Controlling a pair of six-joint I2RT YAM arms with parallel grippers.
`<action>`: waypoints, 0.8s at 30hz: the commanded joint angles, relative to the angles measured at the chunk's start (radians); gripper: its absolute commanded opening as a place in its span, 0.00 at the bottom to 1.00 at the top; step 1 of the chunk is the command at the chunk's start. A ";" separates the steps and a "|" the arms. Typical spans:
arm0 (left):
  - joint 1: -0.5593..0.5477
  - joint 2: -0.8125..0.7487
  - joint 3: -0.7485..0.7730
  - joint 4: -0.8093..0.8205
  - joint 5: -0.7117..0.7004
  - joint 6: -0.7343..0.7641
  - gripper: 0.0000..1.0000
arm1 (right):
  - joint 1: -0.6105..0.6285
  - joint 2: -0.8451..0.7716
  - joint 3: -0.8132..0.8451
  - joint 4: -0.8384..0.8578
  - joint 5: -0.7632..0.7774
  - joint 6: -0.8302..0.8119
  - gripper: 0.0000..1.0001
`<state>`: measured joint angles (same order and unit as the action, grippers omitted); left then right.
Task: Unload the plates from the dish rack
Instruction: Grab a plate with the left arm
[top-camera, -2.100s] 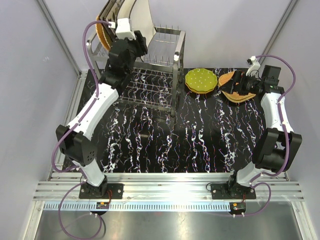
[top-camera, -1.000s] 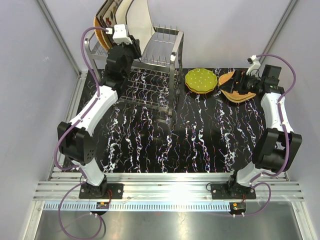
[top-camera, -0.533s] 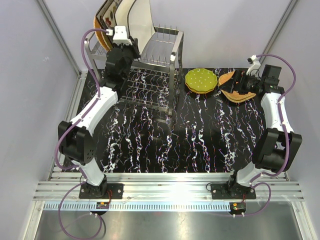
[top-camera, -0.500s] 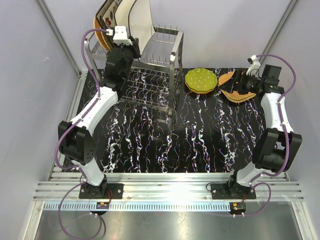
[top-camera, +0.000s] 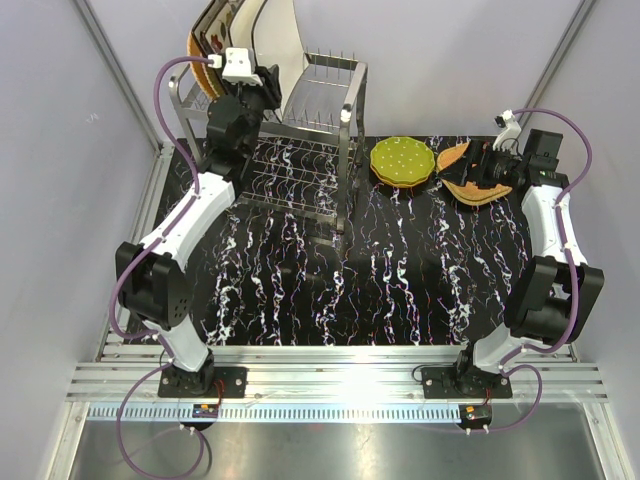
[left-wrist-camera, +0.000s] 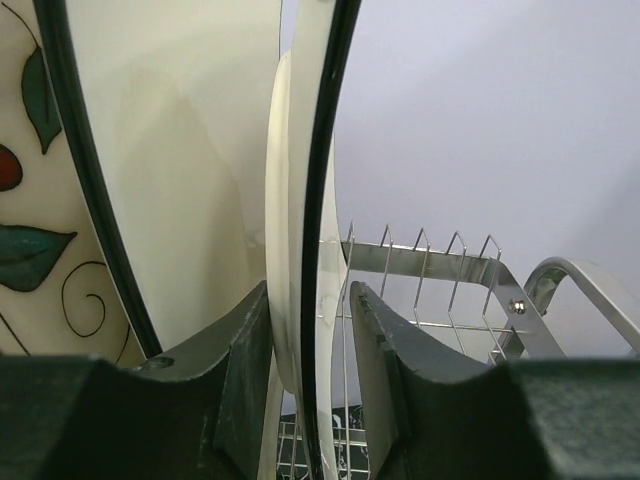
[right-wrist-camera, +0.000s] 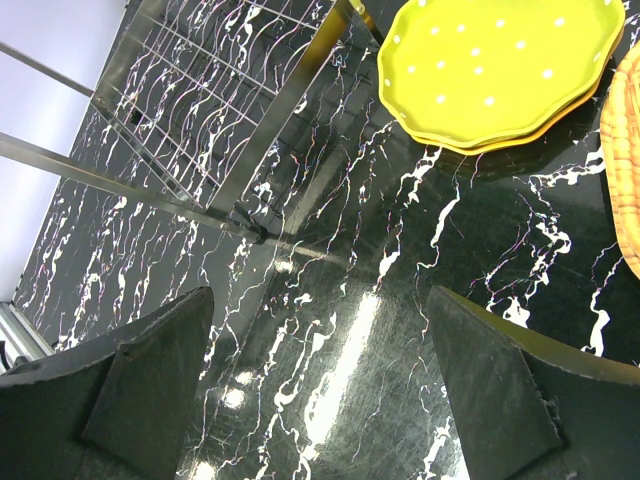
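The steel dish rack (top-camera: 322, 112) stands at the back left. Upright in it are large cream plates (top-camera: 285, 40), one with flowers (left-wrist-camera: 25, 220), and a wicker plate (top-camera: 198, 58). My left gripper (top-camera: 258, 85) is at the rack's top. In the left wrist view the left gripper (left-wrist-camera: 310, 300) is open astride the black-rimmed edge of a cream plate (left-wrist-camera: 285, 200); the left finger lies against it and the right finger stands off it. Green dotted plates (top-camera: 402, 160) and wicker plates (top-camera: 455, 157) lie stacked on the table. My right gripper (top-camera: 487, 170) hovers open above the wicker stack, holding nothing.
The rack's prongs (left-wrist-camera: 440, 245) and a bent steel handle (left-wrist-camera: 585, 290) rise just right of the left fingers. The black marbled table (top-camera: 380, 280) stretches in front of the rack. A rack leg (right-wrist-camera: 270, 140) and the green plates (right-wrist-camera: 500, 65) show in the right wrist view.
My left wrist has shifted a little back and left along the rack's top, in among the upright plates. The right arm has not moved.
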<state>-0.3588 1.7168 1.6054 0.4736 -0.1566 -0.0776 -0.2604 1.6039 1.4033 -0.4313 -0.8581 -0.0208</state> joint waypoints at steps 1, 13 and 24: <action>0.040 0.001 0.063 0.080 -0.038 0.052 0.38 | 0.000 -0.039 0.000 0.034 -0.025 -0.001 0.95; 0.041 0.009 0.077 0.079 -0.011 0.048 0.01 | 0.000 -0.038 -0.001 0.034 -0.024 0.001 0.95; 0.035 0.004 0.146 0.117 0.043 0.038 0.00 | 0.000 -0.038 0.000 0.037 -0.025 0.007 0.95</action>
<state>-0.3405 1.7264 1.6550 0.4576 -0.1493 -0.0479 -0.2604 1.6039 1.4033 -0.4313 -0.8581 -0.0204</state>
